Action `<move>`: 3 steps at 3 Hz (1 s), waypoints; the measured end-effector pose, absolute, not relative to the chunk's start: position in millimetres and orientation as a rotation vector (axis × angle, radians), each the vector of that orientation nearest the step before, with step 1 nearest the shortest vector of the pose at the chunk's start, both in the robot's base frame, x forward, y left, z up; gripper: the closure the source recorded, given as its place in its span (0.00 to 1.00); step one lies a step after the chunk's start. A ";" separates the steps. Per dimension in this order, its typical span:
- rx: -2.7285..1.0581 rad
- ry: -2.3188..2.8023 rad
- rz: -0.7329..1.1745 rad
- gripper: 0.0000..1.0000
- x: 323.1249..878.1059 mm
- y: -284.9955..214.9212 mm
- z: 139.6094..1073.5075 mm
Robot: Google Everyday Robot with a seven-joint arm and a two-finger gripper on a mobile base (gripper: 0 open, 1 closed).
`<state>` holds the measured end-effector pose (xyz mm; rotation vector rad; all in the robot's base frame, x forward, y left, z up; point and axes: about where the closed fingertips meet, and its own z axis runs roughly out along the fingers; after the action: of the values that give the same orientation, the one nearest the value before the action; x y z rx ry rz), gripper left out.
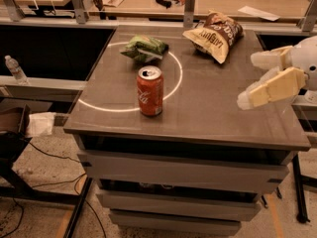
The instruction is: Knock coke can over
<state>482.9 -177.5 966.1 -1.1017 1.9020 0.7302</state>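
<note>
The red coke can (150, 90) stands upright on the grey table (213, 118), left of its middle and near the front, on a white circle line. The gripper (253, 79) comes in from the right edge over the table's right side, well to the right of the can and apart from it. Its two pale fingers (274, 87) are spread and hold nothing.
A green chip bag (144, 48) lies behind the can. A brown-and-tan chip bag (214, 34) lies at the back right. A water bottle (15, 69) stands on a ledge at the left. Cables and a black frame lie on the floor at the left.
</note>
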 end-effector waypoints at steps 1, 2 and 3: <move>-1.018 1.853 0.760 0.00 484.3 -159.4 961.1; -0.989 1.783 0.784 0.00 486.3 -143.3 948.4; -0.983 1.708 0.783 0.00 490.1 -128.6 935.4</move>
<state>490.1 -128.6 935.4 -0.9827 1.7082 0.7832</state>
